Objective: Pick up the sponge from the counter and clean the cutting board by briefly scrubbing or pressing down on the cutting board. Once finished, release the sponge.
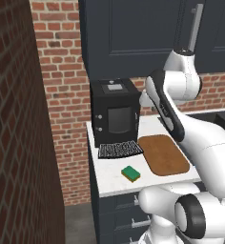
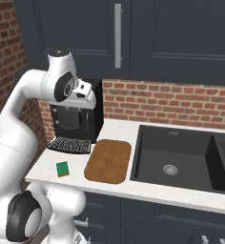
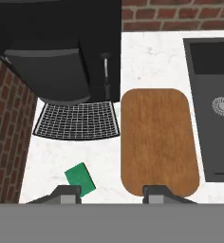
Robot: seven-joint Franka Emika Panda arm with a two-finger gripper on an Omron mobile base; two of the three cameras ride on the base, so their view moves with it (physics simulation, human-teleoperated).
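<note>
The sponge (image 1: pixel 131 173) (image 2: pixel 62 168) (image 3: pixel 79 179), a small green block with a yellow lower layer, lies on the white counter (image 1: pixel 109 183) (image 2: pixel 119 131) (image 3: pixel 152 57) near its front edge. To its right lies the brown wooden cutting board (image 1: pixel 163 154) (image 2: pixel 109 161) (image 3: pixel 157 140), flat and bare. My gripper (image 3: pixel 111 192) hangs high above both and looks straight down. Its fingertips (image 3: pixel 66 193) stand wide apart with nothing between them, one over the sponge's edge and the other over the board's near end.
A black coffee machine (image 1: pixel 115 112) (image 2: pixel 78 119) (image 3: pixel 57 52) stands at the back left, with a black ribbed mat (image 1: pixel 120 150) (image 2: pixel 70 145) (image 3: pixel 77 120) in front of it. A dark sink (image 2: pixel 176 159) (image 3: pixel 213 104) lies right of the board. A brick wall (image 1: pixel 19 119) bounds the counter's left end.
</note>
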